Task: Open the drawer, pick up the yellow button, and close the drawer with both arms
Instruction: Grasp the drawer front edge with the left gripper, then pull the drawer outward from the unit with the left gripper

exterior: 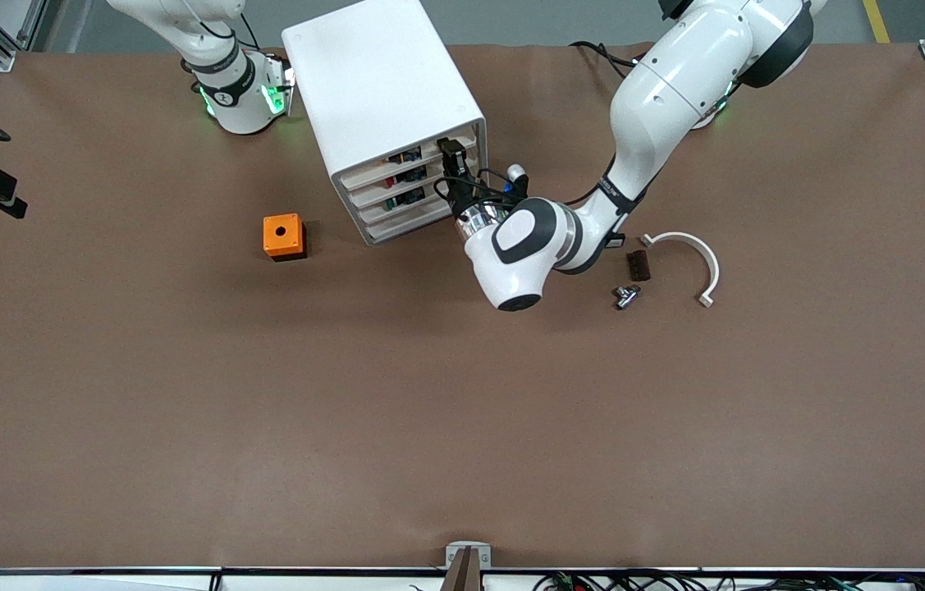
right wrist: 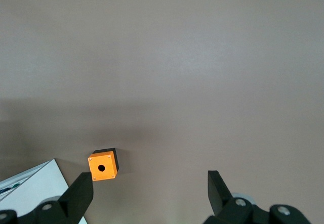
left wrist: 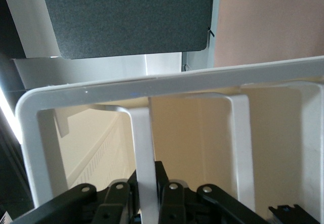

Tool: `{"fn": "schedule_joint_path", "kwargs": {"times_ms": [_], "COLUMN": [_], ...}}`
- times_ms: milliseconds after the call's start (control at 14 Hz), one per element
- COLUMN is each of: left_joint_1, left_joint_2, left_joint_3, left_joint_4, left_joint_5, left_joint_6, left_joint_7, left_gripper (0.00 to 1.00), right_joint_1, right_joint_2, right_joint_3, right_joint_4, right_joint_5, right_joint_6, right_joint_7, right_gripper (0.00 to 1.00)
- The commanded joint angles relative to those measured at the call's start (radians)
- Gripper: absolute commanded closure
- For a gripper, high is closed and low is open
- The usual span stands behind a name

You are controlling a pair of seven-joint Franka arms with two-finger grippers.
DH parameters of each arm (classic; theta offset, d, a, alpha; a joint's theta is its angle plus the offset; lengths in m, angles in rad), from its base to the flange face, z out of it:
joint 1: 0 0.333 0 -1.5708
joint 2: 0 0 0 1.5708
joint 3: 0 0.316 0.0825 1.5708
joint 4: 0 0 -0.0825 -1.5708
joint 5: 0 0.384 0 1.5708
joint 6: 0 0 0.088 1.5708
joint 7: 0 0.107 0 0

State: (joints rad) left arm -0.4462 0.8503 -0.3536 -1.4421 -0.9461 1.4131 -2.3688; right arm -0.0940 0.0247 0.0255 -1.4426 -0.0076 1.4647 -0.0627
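The left gripper (left wrist: 147, 196) jaws pinch the thin white handle (left wrist: 142, 158) of the top drawer (exterior: 417, 156); right gripper (right wrist: 149, 193) jaws spread wide

White cabinet (exterior: 380, 90), orange box (exterior: 282, 235), brown table (exterior: 462, 410).

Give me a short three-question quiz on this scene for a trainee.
1. True or false: the waiting right pincer, over the table, is open.
2. Which one grips the drawer? A) left pincer B) right pincer
3. Fill in: the box with a round hole is ____.
Key: 1 true; 2 A; 3 orange.
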Motion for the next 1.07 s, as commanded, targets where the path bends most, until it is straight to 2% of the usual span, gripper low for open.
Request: {"fn": "schedule_joint_path", "kwargs": {"times_ms": [0, 215, 645, 1003], "left_joint_1": [0.044, 0.095, 0.184, 0.207], "left_joint_2": [0.009, 0.007, 0.003, 0.001], "left_joint_3": [0.008, 0.007, 0.007, 0.007], "left_joint_4": [0.022, 0.023, 0.026, 0.026], "left_joint_5": [-0.037, -0.037, -0.036, -0.034], "left_joint_6": [0.004, 0.018, 0.038, 0.038], "left_joint_7": [0.011, 0.014, 0.017, 0.019], "left_gripper": [0.92, 0.87, 0.86, 0.83], "right_joint_1": [-0.023, -0.02, -0.023, -0.016], "right_joint_2": [0.004, 0.006, 0.006, -0.002], "right_joint_3": [0.014, 0.014, 0.014, 0.016], "right_joint_4": [0.008, -0.005, -0.004, 0.004], "right_joint_5": [-0.002, -0.005, -0.003, -0.003], "right_joint_6": [-0.012, -0.012, -0.064, -0.078], "right_joint_7": [0.0, 0.001, 0.009, 0.012], "right_gripper": [0.0, 0.0, 0.0, 0.0]}}
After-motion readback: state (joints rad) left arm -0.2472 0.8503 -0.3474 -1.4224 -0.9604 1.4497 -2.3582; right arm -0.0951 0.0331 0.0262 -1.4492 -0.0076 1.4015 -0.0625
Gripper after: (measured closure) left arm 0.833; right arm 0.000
